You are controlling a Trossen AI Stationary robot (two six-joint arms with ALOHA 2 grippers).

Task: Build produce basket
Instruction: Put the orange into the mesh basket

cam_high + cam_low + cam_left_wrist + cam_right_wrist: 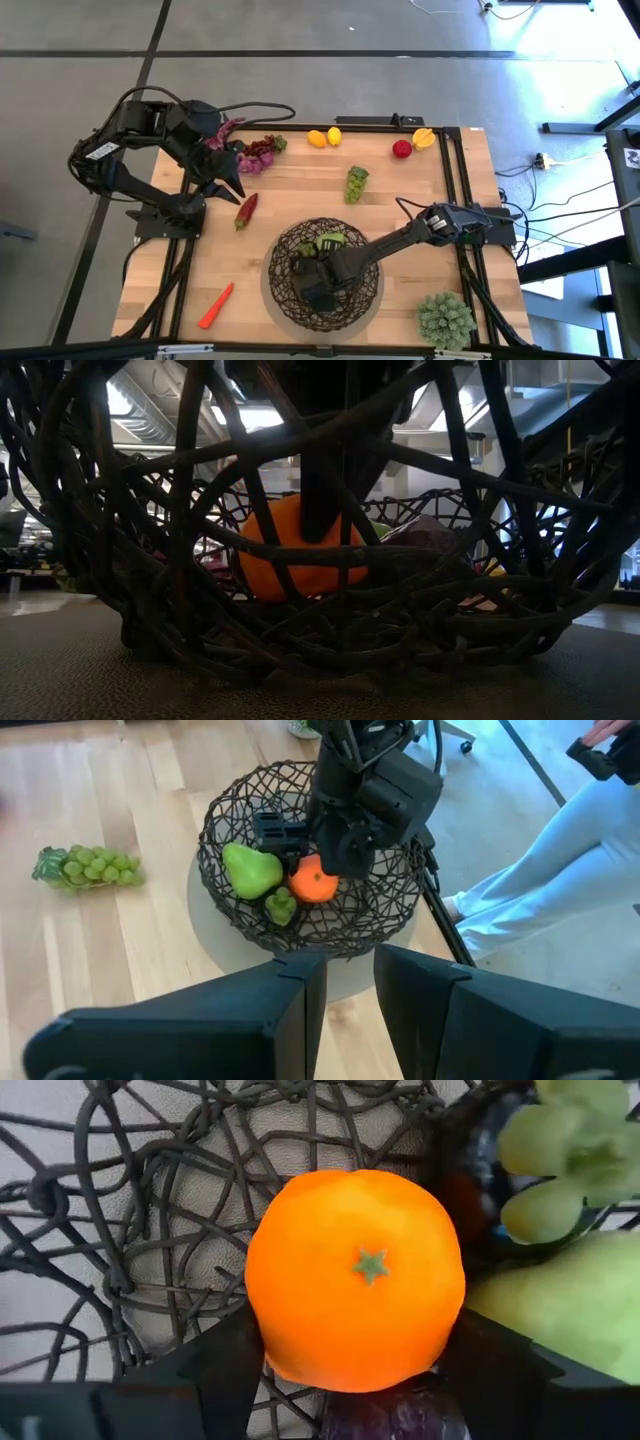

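The dark woven wire basket [322,272] stands on a round grey mat near the table's front middle. In it lie a green pear [250,870], a small green fruit [281,906] and an orange [355,1280]. My right gripper [312,278] reaches down into the basket and is shut on the orange. My left gripper [230,188] hangs empty above the table's left part, its fingers a narrow gap apart. A red pepper [245,210], a carrot [215,305], purple grapes [258,152], two lemons [325,137], green grapes [356,183] and a red apple [401,149] lie on the table. My right gripper pinches the orange between its two fingers, one on each side of it [262,1350], with the stem mark facing the wrist. The fingers come from above, slanting down from the table's right. The orange sits low in the basket [300,550]; whether it rests on the bottom is not plain.
A pale green spiky ball plant [446,318] stands at the front right corner. A yellow-orange fruit [424,138] lies by the apple. A dark purple thing [400,1415] lies under the orange. A person's legs [540,860] show beyond the table's front side.
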